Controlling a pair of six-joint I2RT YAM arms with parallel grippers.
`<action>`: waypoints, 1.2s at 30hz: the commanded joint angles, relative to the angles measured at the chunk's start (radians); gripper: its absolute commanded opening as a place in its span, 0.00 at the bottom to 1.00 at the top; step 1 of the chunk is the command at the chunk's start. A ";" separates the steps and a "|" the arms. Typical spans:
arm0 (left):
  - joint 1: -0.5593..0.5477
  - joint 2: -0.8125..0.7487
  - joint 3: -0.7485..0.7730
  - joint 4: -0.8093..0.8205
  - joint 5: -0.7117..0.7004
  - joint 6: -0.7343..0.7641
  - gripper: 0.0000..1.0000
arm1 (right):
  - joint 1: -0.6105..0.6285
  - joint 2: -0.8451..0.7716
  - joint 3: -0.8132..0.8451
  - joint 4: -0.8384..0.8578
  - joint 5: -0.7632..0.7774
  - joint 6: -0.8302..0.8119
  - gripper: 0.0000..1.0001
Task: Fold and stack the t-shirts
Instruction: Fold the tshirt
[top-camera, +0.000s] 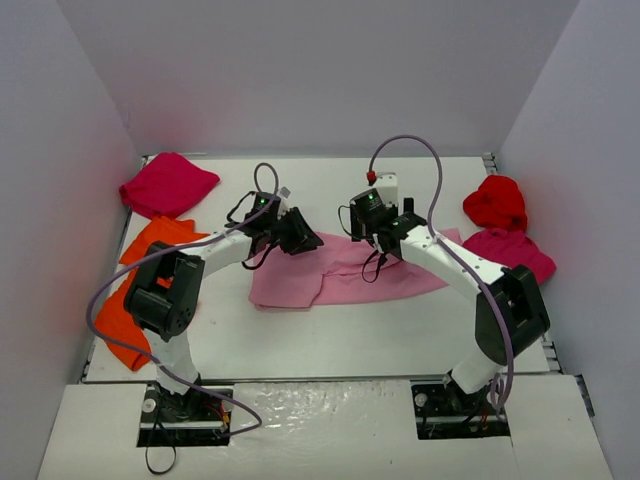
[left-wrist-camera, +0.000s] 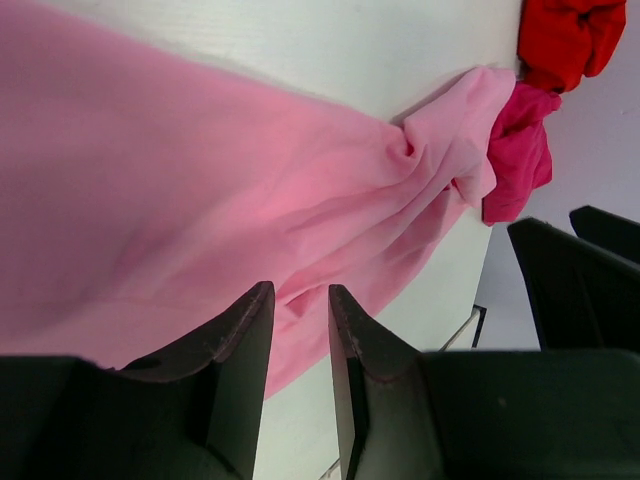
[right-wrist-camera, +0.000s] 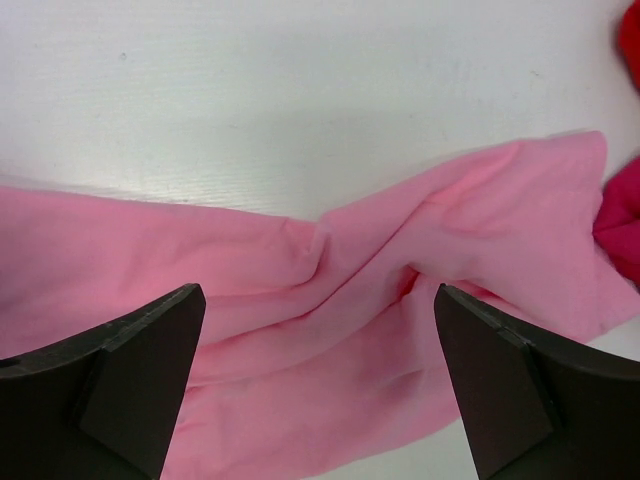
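**Pink shirt half spread, one hand wide above it, the other narrowed at its edge**

The light pink t-shirt (top-camera: 340, 278) lies crumpled lengthwise on the counter (top-camera: 330, 335), directly beneath both hands. It is not yet flat, so I judge this to be the spreading step that comes before any fold.

The right hand (right-wrist-camera: 318, 292) stands wide with nothing between its fingers. It hovers over a ridge of gathered cloth that runs from below its near finger out toward its far side. Spread that wide, it could either drop onto the ridge or pull clear.

The left hand (left-wrist-camera: 300, 290) is narrowed to a slit at the shirt's edge, with pink cloth a little below its fingertips. It is not pinching the cloth. Ahead of those fingertips the shirt stretches away to a bunched end. A stretch like that suggests the shirt has still to be drawn out along its length to smooth it.

That bunched end touches a magenta shirt (top-camera: 512, 252), and a red shirt (top-camera: 495, 200) sits just past it. Both are off to the right hand's outer side.

To the left hand's outer side lie the orange shirts (top-camera: 140, 285) and a second magenta shirt (top-camera: 168, 185). They are well apart from the pink one and look parked at the margins to keep the middle free for work.
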 joint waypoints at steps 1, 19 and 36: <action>-0.030 0.040 0.116 0.046 0.004 0.001 0.25 | -0.006 -0.065 -0.030 -0.021 0.086 0.010 0.95; -0.036 0.023 0.119 -0.198 -0.163 0.089 0.00 | -0.030 -0.033 -0.085 -0.045 0.101 0.025 0.00; -0.024 -0.010 0.267 -0.568 -0.601 0.299 0.00 | -0.032 -0.046 -0.085 -0.035 0.038 -0.004 0.00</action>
